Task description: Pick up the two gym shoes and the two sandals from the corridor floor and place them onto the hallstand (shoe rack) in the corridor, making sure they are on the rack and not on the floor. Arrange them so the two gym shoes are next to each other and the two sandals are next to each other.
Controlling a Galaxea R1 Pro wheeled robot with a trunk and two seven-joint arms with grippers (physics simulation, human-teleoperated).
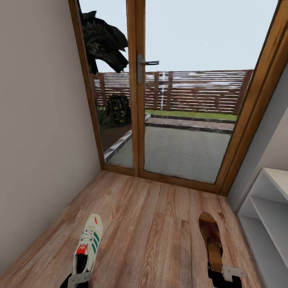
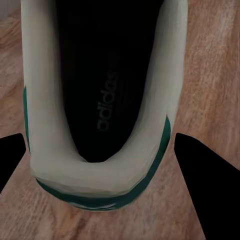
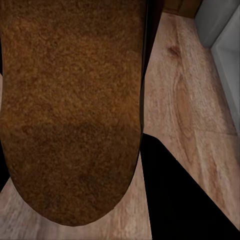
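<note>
Gym shoe (image 1: 88,244) heel in left gripper (image 1: 76,279), sandal (image 1: 212,240) in right gripper (image 1: 224,275)

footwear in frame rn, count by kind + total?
Gym shoes: 1, white with green stripes, heel at the left gripper
Sandals: 1, brown, heel at the right gripper
Total: 2, both out over the corridor floor, neither on the hallstand

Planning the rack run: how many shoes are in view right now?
2. One gym shoe at the left gripper, one sandal at the right gripper, near the rack. Their mates may be out of frame.
</note>
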